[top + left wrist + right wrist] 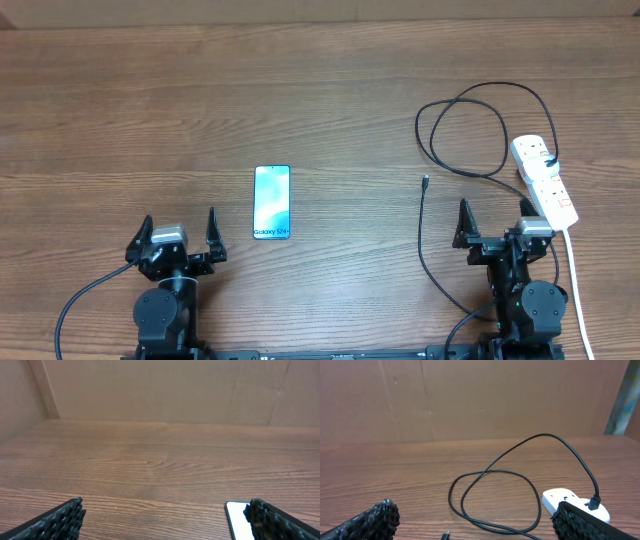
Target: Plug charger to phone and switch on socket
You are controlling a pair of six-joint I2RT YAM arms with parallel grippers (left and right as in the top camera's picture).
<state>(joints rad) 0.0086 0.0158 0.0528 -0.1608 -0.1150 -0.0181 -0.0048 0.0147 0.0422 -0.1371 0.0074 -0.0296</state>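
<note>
Looking from above, we see the phone lying flat on the wooden table, screen up, with its long side pointing away from the arms. It is just beyond the left gripper and a little toward the middle of the table, not touching it. The left gripper has its two fingers spread wide apart and has hold of nothing. In the left wrist view only bare wood shows between the finger pads, and one corner of the phone shows beside the pad at the right of the picture.

The socket lies at the right side of the table, a little slanted, just beyond the right gripper and to its outer side. Its thick white cord runs toward the near edge, close past the right arm. The charger is plugged into the socket near its far end, and from there the thin black cable makes big loops on the wood to the left of the socket. The connector tip rests on the table between the phone and the right gripper, well apart from the phone and nearer to the gripper. The right gripper is also spread wide and grasps nothing. Whether the socket is switched on, we cannot tell.
</note>
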